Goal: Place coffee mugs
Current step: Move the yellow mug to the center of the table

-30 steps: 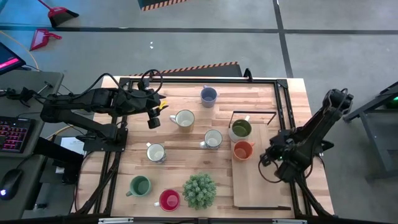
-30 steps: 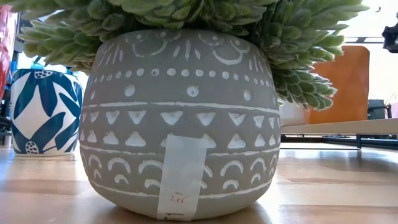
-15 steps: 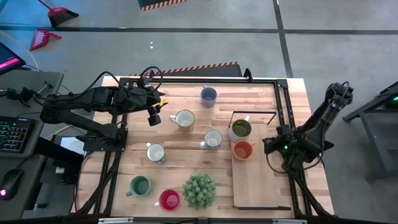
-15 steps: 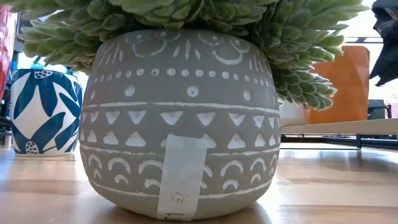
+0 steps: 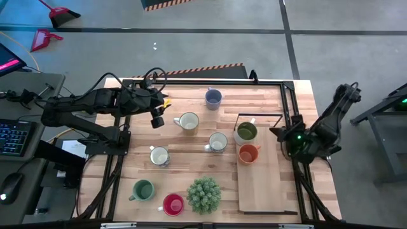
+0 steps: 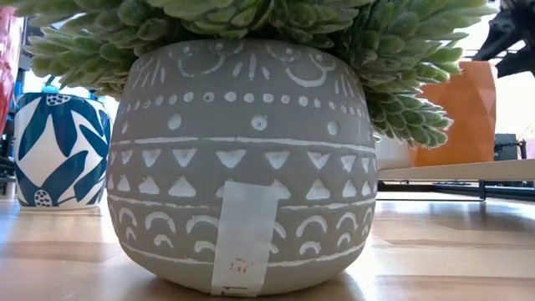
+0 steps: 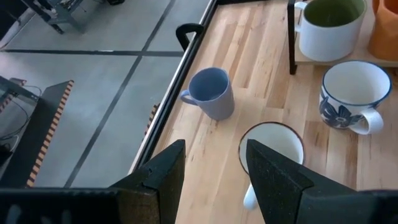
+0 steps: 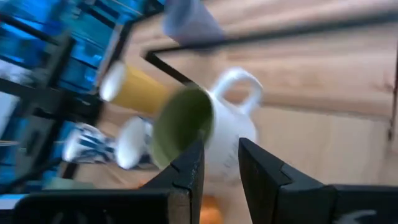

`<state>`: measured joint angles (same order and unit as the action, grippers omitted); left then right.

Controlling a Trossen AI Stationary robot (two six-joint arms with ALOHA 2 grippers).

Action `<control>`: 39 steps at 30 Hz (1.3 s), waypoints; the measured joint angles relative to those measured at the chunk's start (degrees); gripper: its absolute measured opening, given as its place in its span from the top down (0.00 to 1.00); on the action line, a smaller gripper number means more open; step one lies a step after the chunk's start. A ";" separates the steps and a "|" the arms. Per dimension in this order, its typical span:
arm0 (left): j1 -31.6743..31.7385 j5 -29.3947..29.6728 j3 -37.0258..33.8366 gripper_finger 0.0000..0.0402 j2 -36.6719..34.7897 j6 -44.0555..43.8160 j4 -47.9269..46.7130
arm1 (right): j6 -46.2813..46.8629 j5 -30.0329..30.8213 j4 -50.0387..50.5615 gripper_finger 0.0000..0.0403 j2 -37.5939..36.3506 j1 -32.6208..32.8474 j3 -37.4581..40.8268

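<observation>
Olive-lined mug (image 5: 245,131) sits left of right claw (image 5: 280,134) (apart).

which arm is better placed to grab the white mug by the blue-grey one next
Left. Its open pincer hangs just beside the white mug, empty. The right pincer sits across the table by the tray.
</observation>
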<state>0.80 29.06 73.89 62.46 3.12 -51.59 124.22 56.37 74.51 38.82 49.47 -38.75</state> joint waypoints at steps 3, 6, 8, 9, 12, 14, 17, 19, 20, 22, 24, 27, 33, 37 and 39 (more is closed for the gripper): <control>0.00 0.00 0.00 0.60 0.00 -0.07 -0.27 | -5.67 2.40 0.63 0.80 -2.44 -0.07 -3.32; 0.00 0.00 0.00 0.60 0.00 -1.02 -0.91 | -15.49 4.81 0.50 0.80 -3.33 -0.07 -8.91; 0.00 -0.02 0.00 0.60 0.00 -1.60 -1.75 | -22.69 6.37 0.51 0.80 -3.30 -0.07 -13.23; 0.00 -0.02 0.00 0.60 0.00 -2.01 -1.95 | -26.23 7.35 0.45 0.80 -3.23 -0.07 -15.44; 0.00 -0.84 0.00 0.60 0.00 -2.89 -2.23 | -36.20 10.70 0.28 0.80 -3.21 -0.07 -21.50; 0.00 -1.96 0.00 0.60 0.00 -2.89 -2.21 | -43.33 12.64 -0.42 0.80 -3.21 -0.07 -24.64; 0.00 -4.61 0.00 0.60 0.00 -2.90 -2.21 | -54.68 12.33 -1.73 0.80 -3.21 -0.07 -28.12; 0.00 -6.74 0.00 0.60 0.00 -2.93 -2.19 | -62.17 10.80 -2.62 0.80 -3.21 -0.07 -29.33; 0.00 -7.86 0.00 0.60 0.00 -2.96 -2.16 | -65.74 9.63 -2.90 0.80 -3.20 -0.07 -29.66; 0.00 -10.46 0.00 0.60 0.00 -3.01 -1.58 | -72.14 7.34 -3.13 0.80 -3.18 -0.07 -29.85; 0.00 -13.08 0.00 0.60 0.00 -2.98 0.65 | -76.58 6.30 -3.16 0.80 -3.14 -0.07 -29.83; 0.00 -15.85 0.00 0.60 0.00 -1.96 7.19 | -78.10 6.52 -3.14 0.80 -3.16 -0.07 -29.83; -0.02 -16.73 0.00 0.60 0.00 4.27 22.61 | -78.19 8.98 -2.19 0.80 -3.23 -0.07 -29.83; -0.02 -16.56 0.00 0.60 0.00 8.02 26.42 | -78.20 8.14 -2.17 0.80 -3.23 -0.07 -29.83; -0.02 -15.39 0.00 0.60 0.00 9.44 26.16 | -78.11 8.12 -2.17 0.80 -3.23 -0.07 -29.83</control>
<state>0.78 13.67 73.89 62.46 12.56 -25.43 46.11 64.49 72.34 35.59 49.41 -68.58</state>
